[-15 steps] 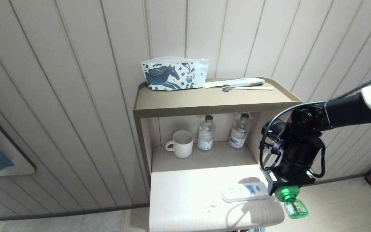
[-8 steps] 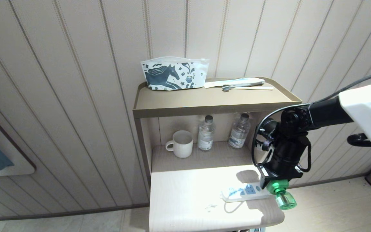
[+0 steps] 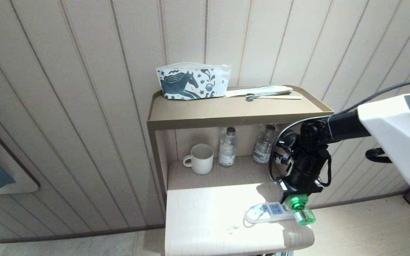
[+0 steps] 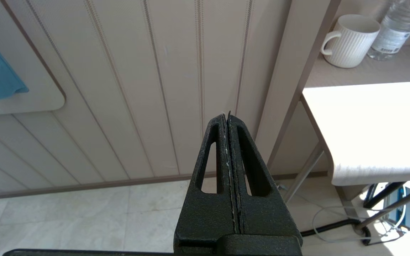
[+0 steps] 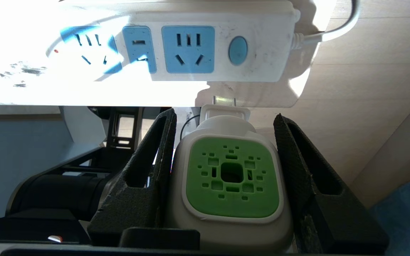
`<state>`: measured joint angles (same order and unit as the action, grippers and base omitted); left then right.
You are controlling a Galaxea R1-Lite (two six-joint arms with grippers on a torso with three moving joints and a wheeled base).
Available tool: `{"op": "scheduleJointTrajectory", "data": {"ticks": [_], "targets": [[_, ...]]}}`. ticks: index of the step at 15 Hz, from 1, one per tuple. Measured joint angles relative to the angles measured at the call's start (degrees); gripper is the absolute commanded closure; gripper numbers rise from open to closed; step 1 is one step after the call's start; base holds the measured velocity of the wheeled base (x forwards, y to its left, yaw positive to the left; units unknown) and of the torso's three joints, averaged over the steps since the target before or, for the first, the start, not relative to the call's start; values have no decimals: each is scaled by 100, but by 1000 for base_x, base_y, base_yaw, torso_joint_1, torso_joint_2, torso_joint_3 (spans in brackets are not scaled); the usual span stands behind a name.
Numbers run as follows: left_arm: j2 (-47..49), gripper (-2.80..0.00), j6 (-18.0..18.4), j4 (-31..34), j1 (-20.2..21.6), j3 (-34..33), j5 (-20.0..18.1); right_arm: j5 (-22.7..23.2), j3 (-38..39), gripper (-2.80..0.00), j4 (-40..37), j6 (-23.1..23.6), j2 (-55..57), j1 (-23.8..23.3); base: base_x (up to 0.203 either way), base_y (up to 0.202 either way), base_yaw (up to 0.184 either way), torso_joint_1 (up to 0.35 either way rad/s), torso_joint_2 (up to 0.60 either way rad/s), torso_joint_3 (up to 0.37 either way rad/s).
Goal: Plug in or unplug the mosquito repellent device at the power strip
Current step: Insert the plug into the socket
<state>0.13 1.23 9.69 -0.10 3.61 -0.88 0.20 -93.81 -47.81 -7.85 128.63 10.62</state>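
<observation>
The right tool [image 3: 295, 202] hangs over the near right corner of the pale wooden table [image 3: 205, 227], its two black fingers [image 5: 148, 167] spread partway and clamped against the sides of the mosquito repellent device [image 5: 231, 177], which it holds clear of the table. In the right wrist view the device's white body with its green perforated top patch sits between the fingers, and its metal prongs point toward the power strip [image 5: 205, 49] without touching it; a gap shows between prongs and strip. In the head view the device's translucent green bottle [image 3: 303, 215] sticks out below the tool, just beside the right end of the power strip [image 3: 267, 212]. The strip lies flat on the table near its right edge, with light-blue socket faces, a round blue button at one end and a thin white cord [image 5: 336, 25] leaving that end; none of its sockets has anything in it. The left tool [image 4: 229, 167] is down at the left of the table, over the tiled floor, with its fingers pressed together and holding nothing. On the shelf behind the table stand a white ribbed mug [image 3: 200, 158] and two clear water bottles [image 3: 227, 147]. On the top shelf [image 3: 233, 113] rests a white pouch printed with a horse [image 3: 192, 81], with a few slim items at its right.
</observation>
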Motion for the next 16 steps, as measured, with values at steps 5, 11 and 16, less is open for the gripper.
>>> {"op": "scheduleJointTrajectory", "data": {"ticks": [5, 11, 16], "targets": [[0, 0, -4, -2, 0, 0, 2, 158, -138, 0, 16, 2, 180, 24, 0, 0, 0, 0, 0, 0], [0, 0, 0, -2, 0, 0, -2, 197, -348, 0, 14, 6, 335, 45, 0, 0, 0, 0, 0, 0], [0, 0, -2, -1, 0, 0, 3, 197, -374, 0, 16, 9, 420, 45, 0, 0, 0, 0, 0, 0]]}}
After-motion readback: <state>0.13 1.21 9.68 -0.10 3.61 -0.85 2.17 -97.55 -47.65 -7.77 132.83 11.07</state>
